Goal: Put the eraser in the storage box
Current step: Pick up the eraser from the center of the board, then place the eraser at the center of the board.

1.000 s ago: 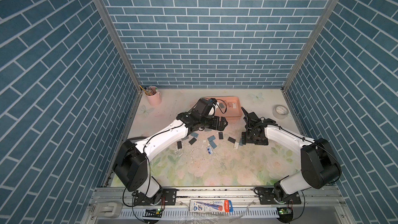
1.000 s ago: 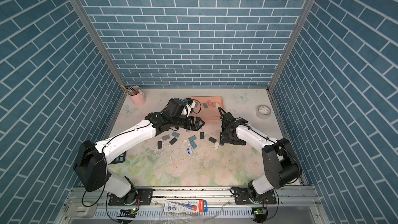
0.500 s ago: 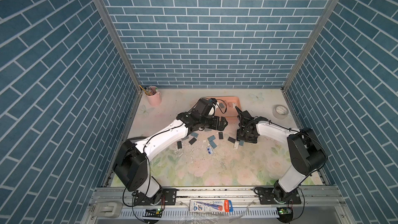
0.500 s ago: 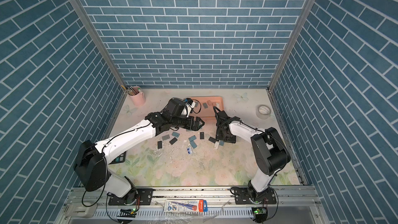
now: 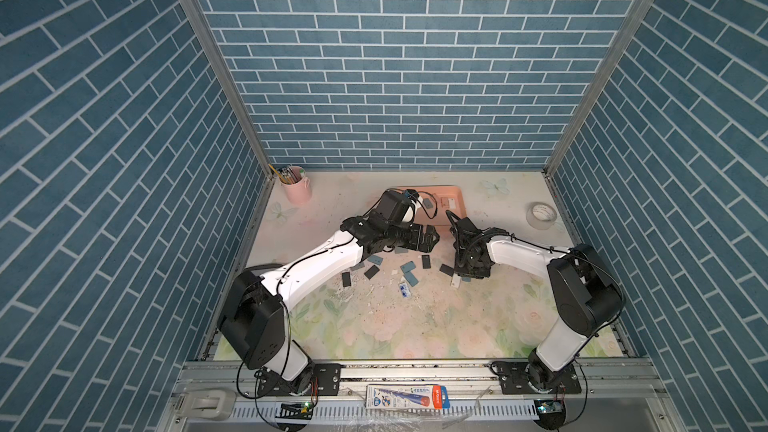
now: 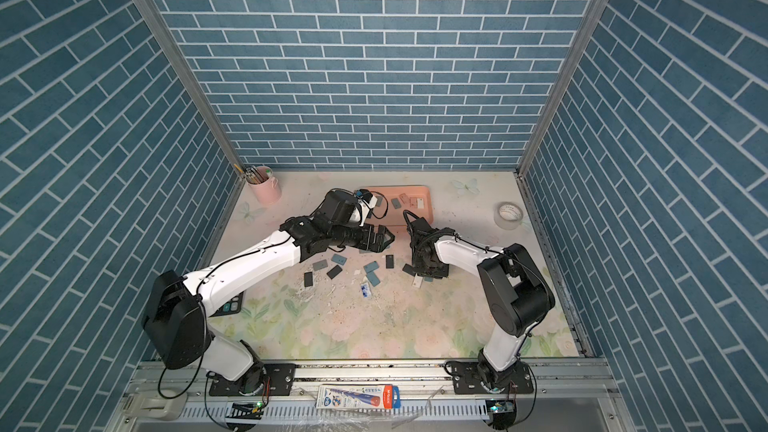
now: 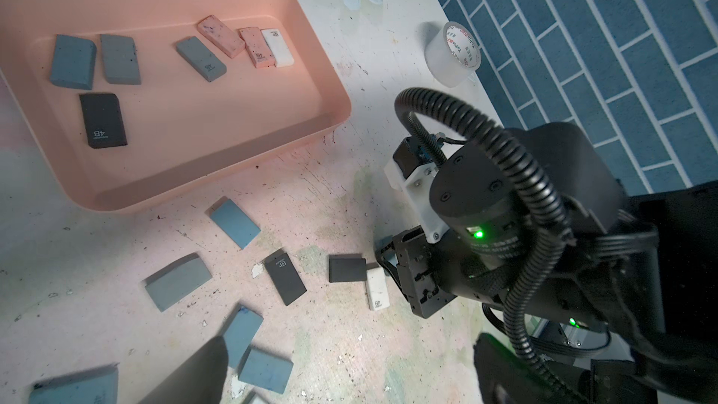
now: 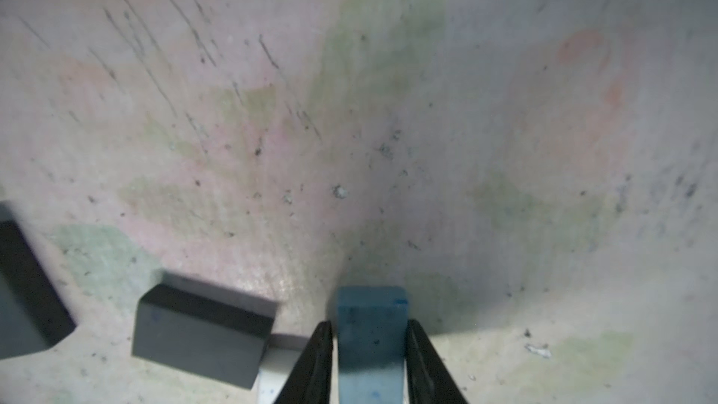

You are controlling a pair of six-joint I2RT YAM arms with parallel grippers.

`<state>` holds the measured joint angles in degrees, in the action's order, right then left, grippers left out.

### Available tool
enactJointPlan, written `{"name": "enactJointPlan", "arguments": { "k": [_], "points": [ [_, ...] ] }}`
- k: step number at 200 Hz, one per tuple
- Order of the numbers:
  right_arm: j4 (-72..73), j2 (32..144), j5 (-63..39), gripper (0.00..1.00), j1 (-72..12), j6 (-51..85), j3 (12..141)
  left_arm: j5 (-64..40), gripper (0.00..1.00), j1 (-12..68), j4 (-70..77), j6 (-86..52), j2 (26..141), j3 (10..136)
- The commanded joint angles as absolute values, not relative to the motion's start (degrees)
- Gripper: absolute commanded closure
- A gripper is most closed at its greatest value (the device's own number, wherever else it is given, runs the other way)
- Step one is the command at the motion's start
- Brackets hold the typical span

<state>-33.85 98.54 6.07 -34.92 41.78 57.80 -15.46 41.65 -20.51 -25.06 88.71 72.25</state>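
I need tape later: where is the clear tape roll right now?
In a top view the tape roll stands at the table's far right, near the brick wall, right of the storage box and apart from it.

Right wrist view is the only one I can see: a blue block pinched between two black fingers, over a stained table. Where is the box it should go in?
Observer: The storage box, a salmon-pink tray, lies at the far side of the table, beyond the right gripper that holds your blue eraser.
Visitor: Is anything in it already?
Observer: Yes. Seven erasers lie in it, among them a black eraser marked 4B.
Visitor: And the other arm?
Observer: The left gripper hangs open and empty above the table, just in front of the box.
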Motion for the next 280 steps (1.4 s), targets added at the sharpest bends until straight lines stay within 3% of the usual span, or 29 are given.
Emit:
{"name": "enactJointPlan", "arguments": {
  "k": [1,47,88,131,217,280],
  "points": [
    [-35.5,99.7,7.7,0.66,-35.8,45.0,57.3,-15.1,0.0,41.9,-20.7,-24.9,86.9,71.1],
    [-37.0,99.4,9.4,0.72,-35.9,43.1,58.6,-14.7,0.0,41.3,-20.5,-25.3,85.1,70.7],
    [-43.9,99.6,10.4,0.73,-35.4,36.5,71.3,-21.1,0.0,36.8,-18.6,-29.1,82.1,69.7],
    [-50.7,110.0,7.5,0.73,-33.8,25.6,96.1,-30.2,0.0,29.4,-16.8,-34.1,81.3,68.4],
    [-66.2,149.4,-2.6,0.72,-30.9,13.8,154.7,-32.6,0.0,23.0,-15.8,-35.3,80.2,64.4],
    [-55.7,154.0,-6.5,0.7,-30.8,11.7,154.1,-32.0,0.0,22.1,-17.0,-33.6,81.0,63.1]
  ]
}}
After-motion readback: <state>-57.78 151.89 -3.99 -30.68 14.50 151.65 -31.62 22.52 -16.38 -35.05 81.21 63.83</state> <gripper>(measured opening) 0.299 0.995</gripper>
